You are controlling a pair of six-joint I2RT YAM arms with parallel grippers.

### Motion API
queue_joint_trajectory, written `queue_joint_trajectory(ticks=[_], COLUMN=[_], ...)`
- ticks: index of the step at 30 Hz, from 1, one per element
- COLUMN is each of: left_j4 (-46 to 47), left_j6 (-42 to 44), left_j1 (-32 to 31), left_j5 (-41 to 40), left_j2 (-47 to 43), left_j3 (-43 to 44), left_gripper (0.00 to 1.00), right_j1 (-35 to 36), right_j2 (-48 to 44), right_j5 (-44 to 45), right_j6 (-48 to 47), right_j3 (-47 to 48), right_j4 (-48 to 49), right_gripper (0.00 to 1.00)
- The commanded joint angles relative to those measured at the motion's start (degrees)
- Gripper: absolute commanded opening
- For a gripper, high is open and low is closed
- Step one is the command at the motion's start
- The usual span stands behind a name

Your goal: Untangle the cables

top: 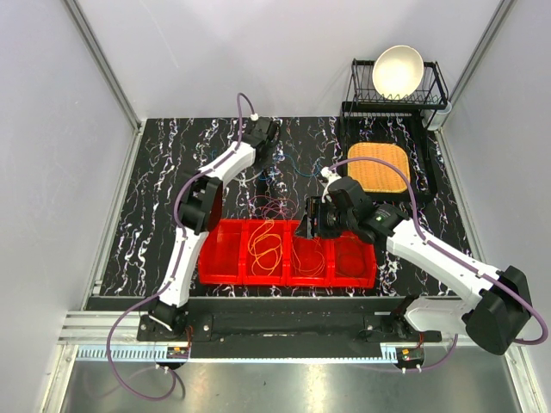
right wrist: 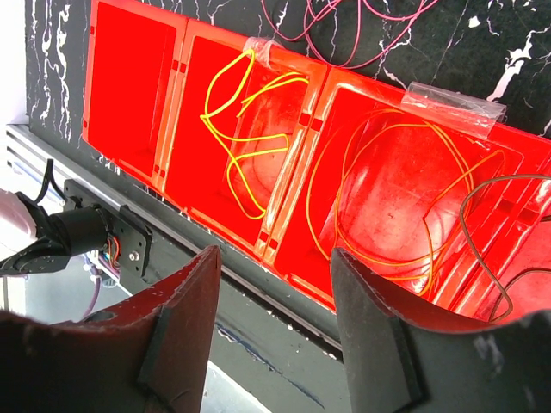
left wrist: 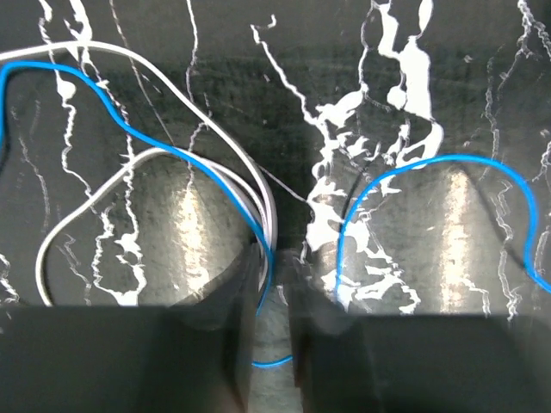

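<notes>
At the back of the marble table, my left gripper (top: 269, 144) is down on the surface. In the left wrist view its jaws (left wrist: 275, 258) stand a narrow gap apart, with a blue cable (left wrist: 112, 107) and a white cable (left wrist: 172, 73) running into that gap. The blue one lies against the left finger. My right gripper (top: 314, 222) hovers over the red tray (top: 219, 274), open (right wrist: 275, 258) and holding nothing. A yellow cable (right wrist: 245, 129) lies in one compartment and an orange cable (right wrist: 405, 198) in the one beside it. Maroon cables (right wrist: 344, 39) lie loose on the table behind the tray.
A black dish rack (top: 435, 96) holding a white bowl (top: 398, 70) stands at the back right. An orange woven mat (top: 376, 166) lies in front of it. A dark thin cable (right wrist: 482, 194) sits in the tray's far right compartment. Grey walls enclose the table.
</notes>
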Motion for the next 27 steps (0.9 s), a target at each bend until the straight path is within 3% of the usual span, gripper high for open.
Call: queue_joint_trajectory(ticks=[1, 7, 14, 23, 27], left_j4=[1.4, 0.5, -8.0, -5.9, -6.0], left_j6=[-0.2, -0.4, 0.6, 0.2, 1.2], left_j1=[0.4, 0.3, 0.3, 0.0, 0.1], left_j5=[0.1, -1.3, -0.6, 3.9, 6.1], left_j2=[-0.4, -6.9, -13.7, -29.7, -27.8], left_j3=[2.6, 4.0, 11.1, -7.4, -11.0], left_gripper=[0.0, 0.0, 0.0, 0.0, 0.16], right_j1=[-0.4, -0.4, -0.4, -0.5, -0.4], right_j2=[-0.6, -0.3, 0.8, -0.3, 0.3], right_j5=[-1.3, -2.5, -2.9, -1.4, -1.8], right_j6=[-0.1, -0.1, 1.0, 1.9, 2.4], right_j3=[0.1, 1.5, 3.3, 5.2, 5.9], right_j4=[2.0, 0.6, 0.0, -1.0, -1.2], right_gripper=[0.59, 0.56, 0.56, 0.56, 0.57])
